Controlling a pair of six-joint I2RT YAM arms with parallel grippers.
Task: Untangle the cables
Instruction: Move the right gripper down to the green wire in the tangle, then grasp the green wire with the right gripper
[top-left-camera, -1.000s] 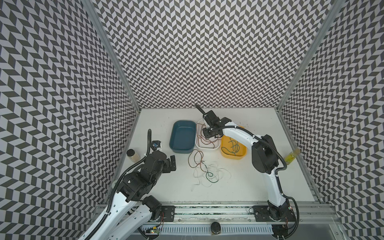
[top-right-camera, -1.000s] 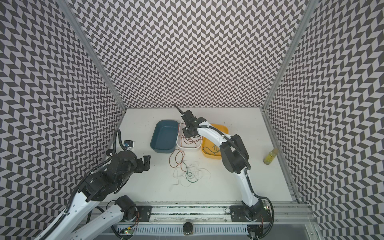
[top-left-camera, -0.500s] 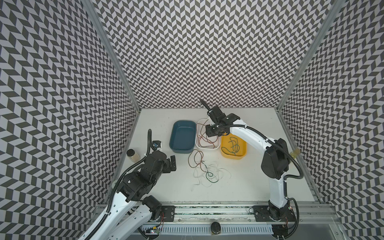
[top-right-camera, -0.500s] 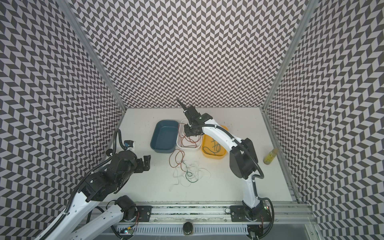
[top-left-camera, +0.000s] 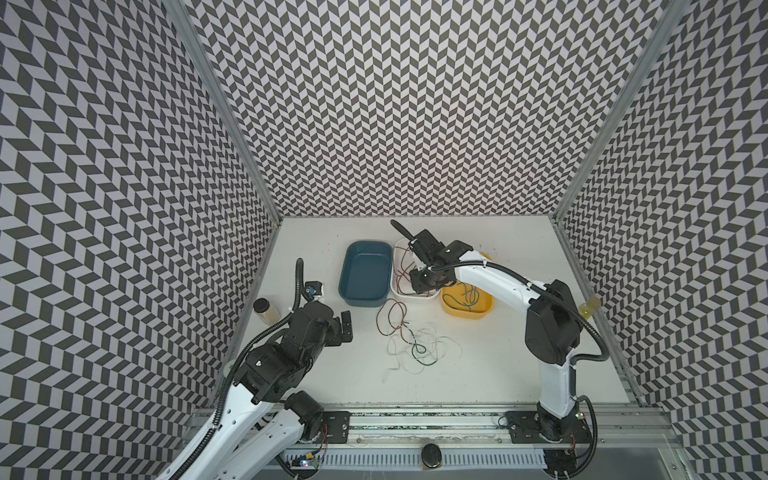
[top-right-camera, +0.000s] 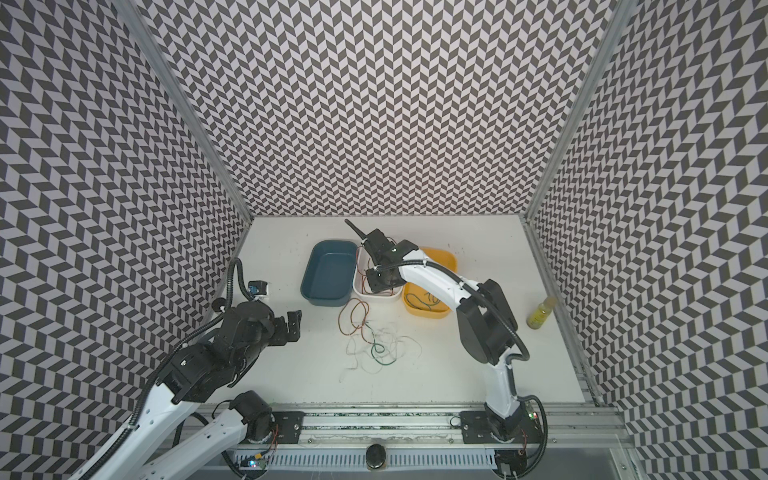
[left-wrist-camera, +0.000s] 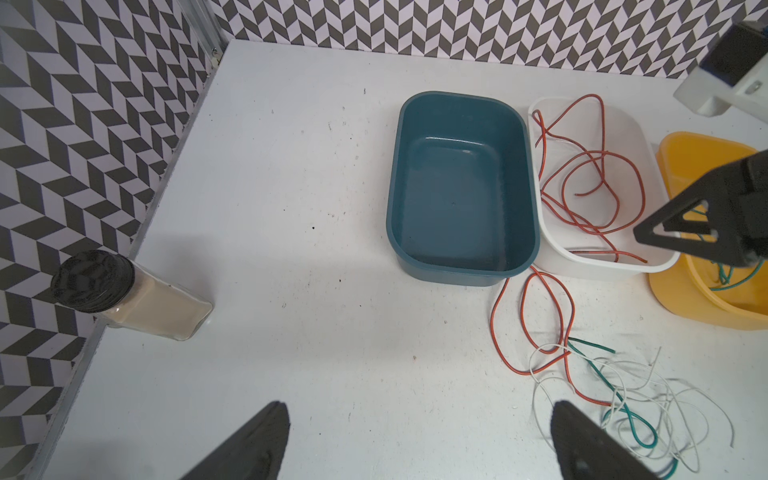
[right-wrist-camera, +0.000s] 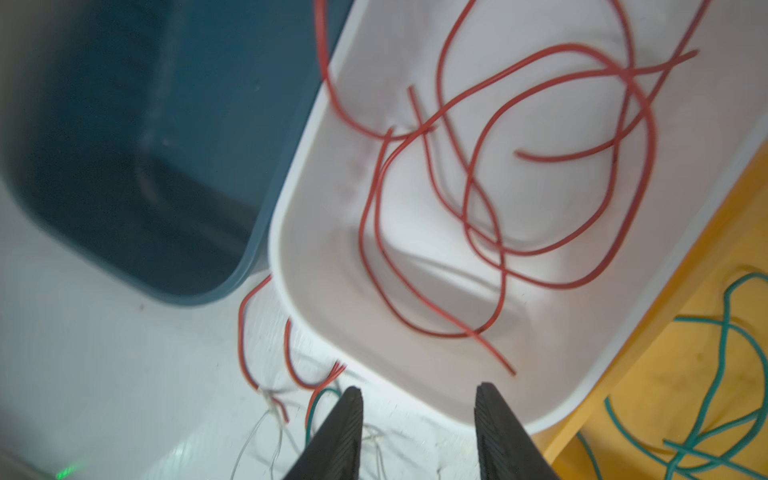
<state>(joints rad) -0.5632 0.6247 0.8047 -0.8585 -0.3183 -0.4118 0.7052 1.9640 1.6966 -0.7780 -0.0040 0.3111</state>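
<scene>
Your right gripper (right-wrist-camera: 417, 390) hangs over the near rim of the white tub (right-wrist-camera: 332, 257), its jaws partly apart with nothing between them. A red cable (left-wrist-camera: 598, 154) lies looped inside the white tub, just beyond those fingertips. The tangle of red, white and green cables (top-left-camera: 411, 345) lies on the table (left-wrist-camera: 291, 208) just in front of the white tub. A green cable (right-wrist-camera: 725, 316) sits in the yellow tub (left-wrist-camera: 706, 311) beside the white tub. Your left gripper (left-wrist-camera: 419, 409) is spread wide and empty, well apart from the white tub.
</scene>
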